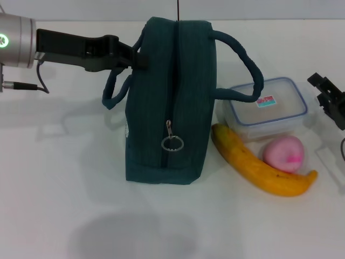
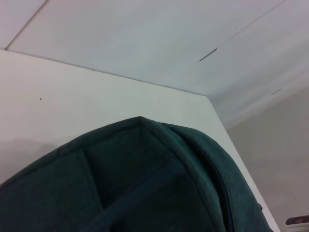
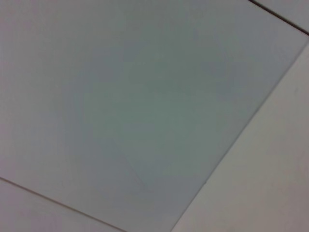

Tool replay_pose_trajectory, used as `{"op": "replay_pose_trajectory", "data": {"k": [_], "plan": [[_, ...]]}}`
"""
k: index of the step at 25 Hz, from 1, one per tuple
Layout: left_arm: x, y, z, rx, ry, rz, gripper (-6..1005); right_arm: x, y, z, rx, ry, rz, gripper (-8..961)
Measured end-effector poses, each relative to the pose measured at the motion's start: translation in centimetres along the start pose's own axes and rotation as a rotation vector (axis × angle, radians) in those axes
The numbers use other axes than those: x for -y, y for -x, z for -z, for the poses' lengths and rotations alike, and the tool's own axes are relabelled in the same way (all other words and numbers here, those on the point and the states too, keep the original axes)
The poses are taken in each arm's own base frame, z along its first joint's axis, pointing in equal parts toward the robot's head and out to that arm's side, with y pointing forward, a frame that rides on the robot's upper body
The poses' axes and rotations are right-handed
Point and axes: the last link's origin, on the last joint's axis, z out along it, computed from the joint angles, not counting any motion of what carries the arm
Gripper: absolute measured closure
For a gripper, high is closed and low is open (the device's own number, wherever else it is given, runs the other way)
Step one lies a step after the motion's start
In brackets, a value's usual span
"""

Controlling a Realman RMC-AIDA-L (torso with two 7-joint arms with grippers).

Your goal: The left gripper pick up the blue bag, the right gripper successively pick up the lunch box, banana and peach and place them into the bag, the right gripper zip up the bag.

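Observation:
The blue bag [image 1: 167, 102] stands in the middle of the table, dark teal, with its zipper line running down the top and a ring pull [image 1: 172, 143] about three quarters of the way along. In the left wrist view the bag [image 2: 145, 188] fills the lower part from close by. My left gripper [image 1: 139, 57] reaches in from the left and is shut on the bag's edge beside the left handle [image 1: 114, 91]. Right of the bag lie the clear lunch box [image 1: 268, 107], the banana [image 1: 259, 168] and the pink peach [image 1: 284, 153]. My right gripper [image 1: 325, 93] hangs open at the far right, apart from them.
The bag's right handle [image 1: 245, 65] droops over the lunch box's back left corner. The banana touches the bag's lower right side. White table [image 1: 64, 205] stretches in front of and left of the bag. The right wrist view holds only pale wall and table surfaces.

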Motion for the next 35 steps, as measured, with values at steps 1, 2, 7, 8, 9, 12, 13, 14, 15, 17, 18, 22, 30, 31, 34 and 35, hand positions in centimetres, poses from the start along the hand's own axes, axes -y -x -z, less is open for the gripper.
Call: {"op": "replay_pose_trajectory", "data": {"k": [1,2,7,8,9,12,13,14,15,17,18,22,30,31,34,35], "plan": [[0.0,0.0,0.0,0.0,0.001,-0.01,943,0.0,-0.2,-0.1,0.0,-0.004,-0.011,83],[0.0,0.1,0.0,0.0,0.001,-0.012,943,0.0,-0.3,-0.1,-0.001,-0.007,-0.019,100],[0.0,0.1,0.0,-0.001,0.002,-0.022,943,-0.5,-0.8,-0.9,-0.023,0.005,-0.044,177],[0.0,0.1,0.0,-0.001,0.002,-0.023,943,-0.6,-0.8,-1.0,-0.027,0.007,-0.044,185],[0.0,0.1,0.0,0.0,0.002,-0.024,943,-0.7,-0.8,-1.1,-0.028,0.009,-0.044,192],[0.1,0.2,0.0,0.0,0.003,-0.027,943,-0.9,-0.8,-1.4,-0.034,0.016,-0.042,214],[0.1,0.2,0.0,0.0,0.003,-0.028,943,-1.0,-0.8,-1.5,-0.035,0.019,-0.043,221],[0.1,0.2,0.0,0.0,0.003,-0.028,943,-1.0,-0.8,-1.5,-0.035,0.02,-0.046,229],[0.1,0.2,0.0,0.0,0.002,-0.028,943,-1.0,-0.8,-1.5,-0.035,0.02,-0.049,236],[0.2,0.3,0.0,0.0,0.002,-0.025,943,-1.0,-0.8,-1.5,-0.036,0.019,-0.055,246],[0.2,0.3,0.1,0.0,0.001,-0.024,943,-1.0,-0.8,-1.5,-0.036,0.018,-0.056,251],[0.2,0.4,0.1,-0.001,0.001,-0.023,942,-1.0,-0.9,-1.5,-0.041,0.018,-0.055,346],[0.2,0.3,0.1,-0.001,0.001,-0.034,942,-1.5,-1.6,-1.6,-0.103,0.049,-0.018,646],[0.2,0.3,0.0,0.0,0.001,-0.037,942,-1.5,-1.5,-1.6,-0.101,0.053,-0.019,680],[0.2,0.4,0.0,0.0,0.002,-0.041,942,-1.5,-1.5,-1.4,-0.094,0.054,-0.024,713],[0.2,0.4,0.0,0.0,0.002,-0.042,942,-1.5,-1.4,-1.4,-0.092,0.054,-0.03,724]]}}
